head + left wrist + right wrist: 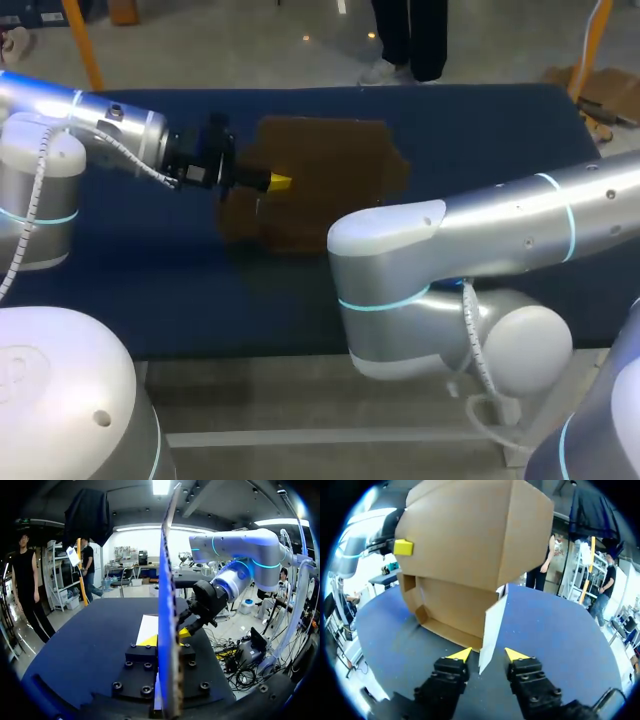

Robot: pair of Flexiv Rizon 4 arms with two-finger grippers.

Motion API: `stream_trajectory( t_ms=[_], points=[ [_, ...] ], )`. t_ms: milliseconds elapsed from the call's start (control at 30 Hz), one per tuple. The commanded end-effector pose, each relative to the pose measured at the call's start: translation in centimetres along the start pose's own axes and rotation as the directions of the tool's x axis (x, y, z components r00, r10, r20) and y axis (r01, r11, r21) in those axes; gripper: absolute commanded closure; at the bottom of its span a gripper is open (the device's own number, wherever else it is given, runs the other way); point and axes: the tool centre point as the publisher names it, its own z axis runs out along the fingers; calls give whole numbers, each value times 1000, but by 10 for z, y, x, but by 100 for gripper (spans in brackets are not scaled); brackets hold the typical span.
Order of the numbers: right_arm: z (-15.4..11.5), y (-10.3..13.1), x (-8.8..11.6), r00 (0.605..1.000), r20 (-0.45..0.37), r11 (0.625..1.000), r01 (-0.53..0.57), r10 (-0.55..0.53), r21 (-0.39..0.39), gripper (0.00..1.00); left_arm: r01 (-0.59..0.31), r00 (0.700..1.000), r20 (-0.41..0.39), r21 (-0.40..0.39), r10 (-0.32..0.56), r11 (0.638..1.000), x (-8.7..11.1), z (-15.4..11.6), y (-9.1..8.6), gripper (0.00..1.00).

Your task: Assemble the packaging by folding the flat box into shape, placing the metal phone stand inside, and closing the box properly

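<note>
Left end effector clamped the half-folded box upright on the worktop; your right end effector stood open astride its flap. Closing off-centre, you risked creasing it

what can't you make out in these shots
No view shows the stand; the box walls hide most of its inside.
Head view: the right arm covers its own jaws and the box's near right corner.
Left wrist view: a panel of the box, edge-on between the jaws, blocks what lies straight ahead.
Right wrist view: the box's far side is behind its raised flap.
</note>
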Motion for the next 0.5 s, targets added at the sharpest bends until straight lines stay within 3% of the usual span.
stream_trajectory(
  t_ms=[33, 500],
  points=[
    [-4, -8, 0, 1000, -12, 1000, -4, 4, -24, 56, 1, 1000, -3, -4, -1, 1000, 0, 1, 3, 100],
    [-10, -18, -20, 990, -138, 997, -15, 5, -71, 56, 1, 1000, -3, -4, -1, 1000, 0, 1, 3, 100]
  ],
)
